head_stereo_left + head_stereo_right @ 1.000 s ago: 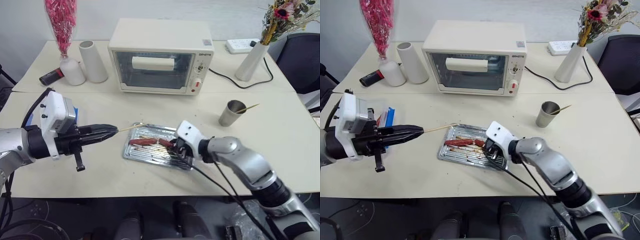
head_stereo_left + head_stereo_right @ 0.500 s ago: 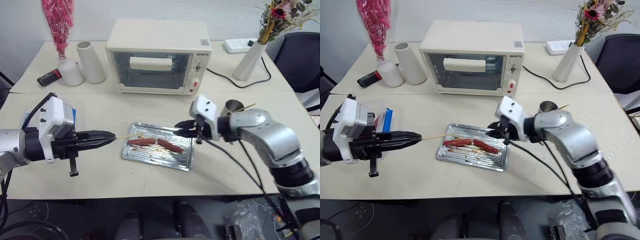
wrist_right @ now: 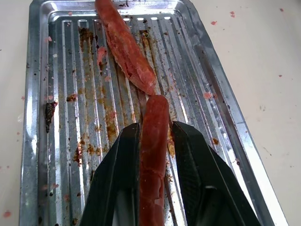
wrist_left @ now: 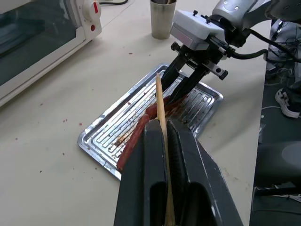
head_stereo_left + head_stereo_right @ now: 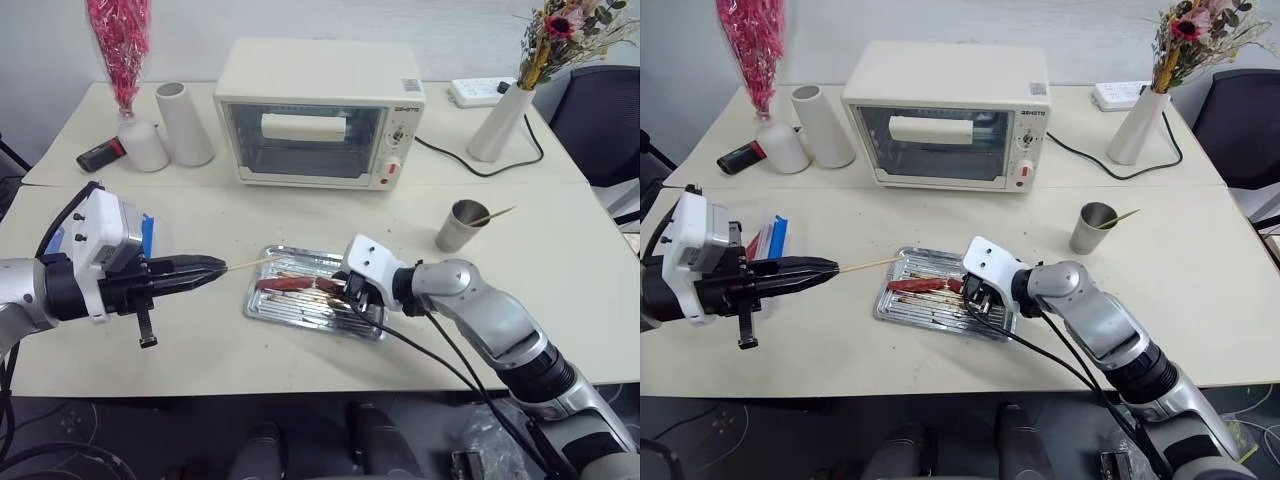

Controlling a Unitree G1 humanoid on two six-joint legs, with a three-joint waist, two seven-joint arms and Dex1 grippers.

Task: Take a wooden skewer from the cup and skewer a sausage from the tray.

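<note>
Right wrist view: right gripper (image 3: 153, 136) clamps the sausage (image 3: 153, 141); left gripper (image 5: 205, 268) pinches the skewer (image 5: 252, 262).

From half a second ago, when it hovered raised beside the cup (image 5: 462, 226), the right end effector (image 5: 352, 292) is back down in the tray (image 5: 268, 303), its fingers (image 3: 197, 174) astride the sausage (image 3: 153, 141) on the ridged base.
</note>
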